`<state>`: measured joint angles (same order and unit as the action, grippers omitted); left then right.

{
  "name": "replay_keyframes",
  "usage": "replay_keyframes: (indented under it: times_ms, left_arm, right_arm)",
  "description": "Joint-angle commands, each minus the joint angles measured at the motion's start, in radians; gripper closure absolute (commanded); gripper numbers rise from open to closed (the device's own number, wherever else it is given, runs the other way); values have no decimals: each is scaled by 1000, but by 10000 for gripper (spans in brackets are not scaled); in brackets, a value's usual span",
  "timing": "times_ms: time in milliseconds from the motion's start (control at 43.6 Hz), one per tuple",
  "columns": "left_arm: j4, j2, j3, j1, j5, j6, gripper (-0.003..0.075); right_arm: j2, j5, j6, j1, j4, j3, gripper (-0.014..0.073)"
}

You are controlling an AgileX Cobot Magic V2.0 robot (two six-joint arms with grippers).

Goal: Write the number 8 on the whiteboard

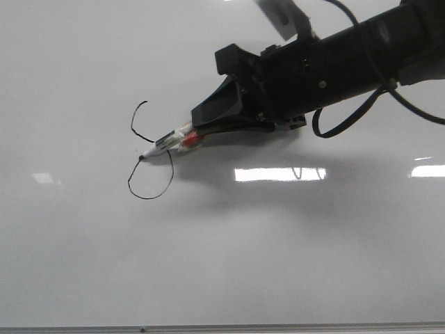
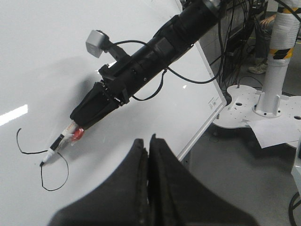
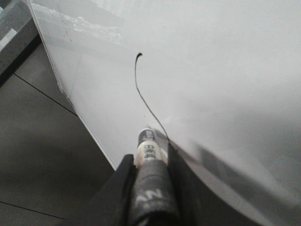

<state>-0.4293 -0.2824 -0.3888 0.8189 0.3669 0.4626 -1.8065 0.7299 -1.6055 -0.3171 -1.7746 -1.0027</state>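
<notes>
Midway through the figure, the right gripper (image 1: pixel 208 129), clamped on a white marker pen (image 1: pixel 167 142), has its tip at the crossing of the thin black number 8 (image 1: pixel 149 188) on the glossy pale whiteboard (image 1: pixel 83 264). Only the upper loop seems left to close. The left gripper (image 2: pixel 148 155) sits pressed together, empty.

Black right arm (image 1: pixel 348 59), looped black cable (image 1: pixel 348 118), grey bracket (image 1: pixel 281 17).

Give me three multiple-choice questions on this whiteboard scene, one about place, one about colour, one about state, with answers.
1. Where is the marker tip?
A. on the whiteboard, at the figure's waist
B. lifted clear of the board
C. at the board's metal edge

2. What colour is the drawn line?
A. red
B. black
C. blue

3. How is the left hand?
A. open wide
B. shut, empty
C. holding the marker

Answers: 1 A, tip meets the line where the strokes cross. 2 B, the ink is black. 3 B, its fingers touch; the right hand grips the marker.
</notes>
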Motion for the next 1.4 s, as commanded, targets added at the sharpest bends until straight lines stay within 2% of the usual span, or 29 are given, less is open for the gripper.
replay_keyframes:
  times_ms: [0,252,574,643,780,849,964,1148,1262,1354,1377]
  left_arm:
    - [-22,-7,-29,0,-78,-10,741]
    - [-22,-7,-29,0,-78,-10,741]
    - [-22,-7,-29,0,-78,-10,741]
    - [-22,-7,-29,0,-78,-10,741]
    - [-22,-7,-29,0,-78,-10,741]
    - [-30,-7,-29,0,-78,-10,741]
    - [-31,-15,-36,0,-69,-10,741]
    - [-6,-114,-123,0,64,-10,733]
    - [26,-192,-189,0,163,6,624]
    - [37,-248,-229,0,216,22,451]
    - [37,-259,-234,0,222,22,430]
  right_arm:
    - [70,52,-14,48,-97,-28,661]
    - [101,71,-14,89,-95,-46,661]
    - [69,-58,-14,-37,-69,-146,661]
    - [78,-30,-14,-51,-69,-147,661]
    - [151,154,-14,-57,-54,-147,659]
    - [208,153,-14,-69,30,-147,652]
    - [293,132,-14,-100,299,-147,652]
    - [400,161,0,-194,638,-147,652]
    - [445,188,2,-262,700,-147,652]
    - [468,204,2,-314,703,-147,652]
    - [473,204,3,-324,703,-147,652]
